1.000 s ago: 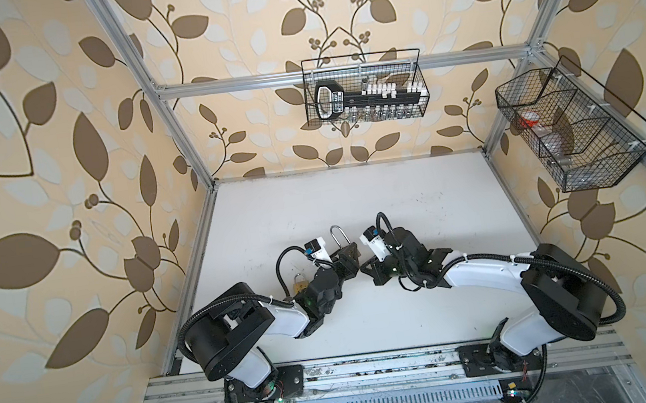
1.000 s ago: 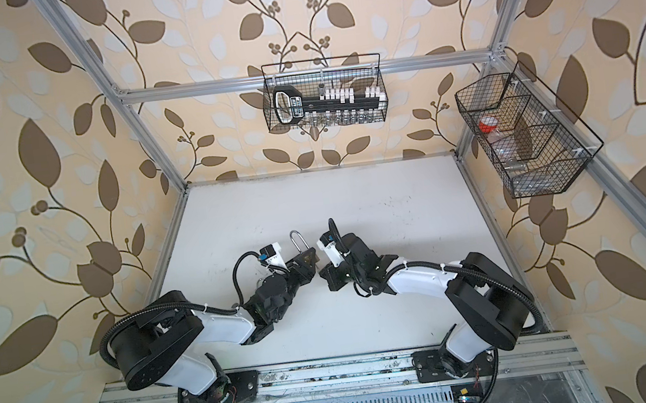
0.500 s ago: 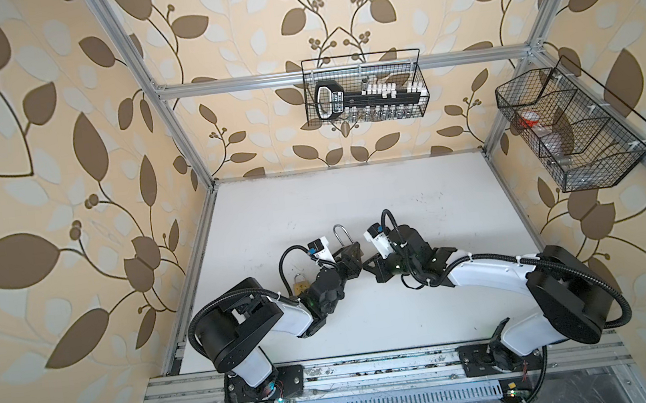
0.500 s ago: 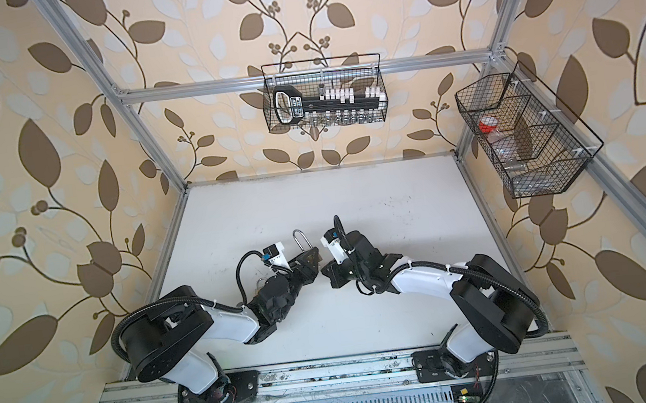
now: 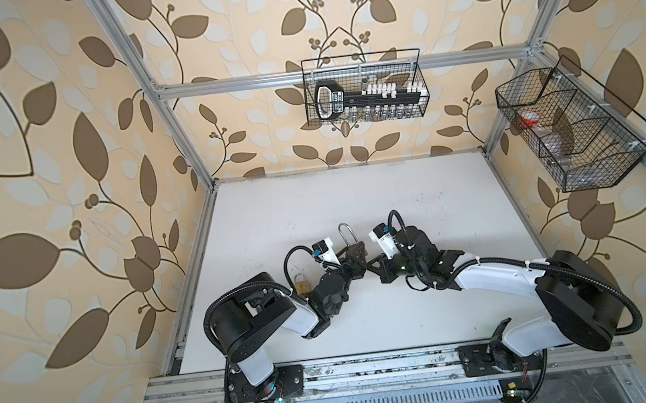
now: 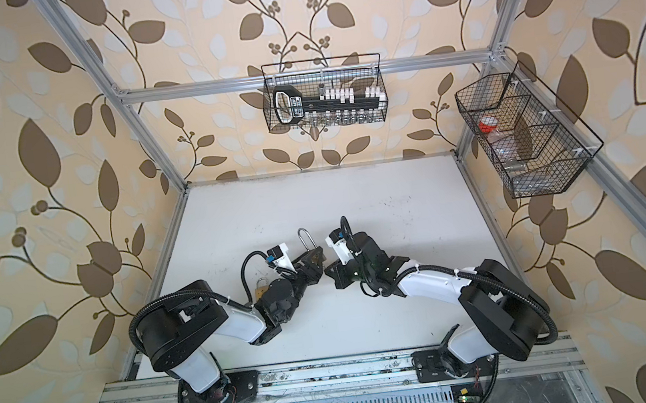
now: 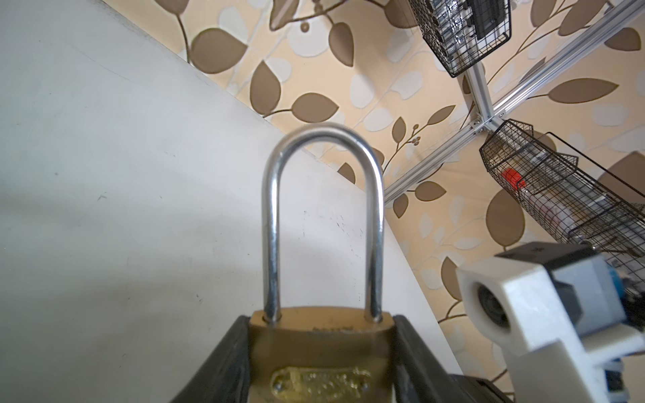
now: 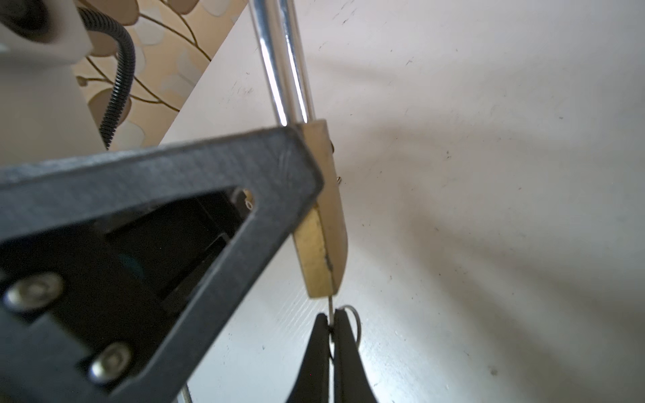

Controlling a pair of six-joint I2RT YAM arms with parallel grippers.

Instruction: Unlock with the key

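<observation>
Barely visible: key (image 8: 329,307) sliver between padlock (image 8: 323,244) base, right jaws.

Left end effector (image 7: 321,326) clamped half-wide; right end effector (image 8: 332,320) pinched tight.

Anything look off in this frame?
Nothing stands out. The left gripper clamps the brass padlock, its shackle seated in both holes. The right gripper is shut on the key, whose blade meets the padlock's underside. A second small padlock lies on the table beside the left arm.
</observation>
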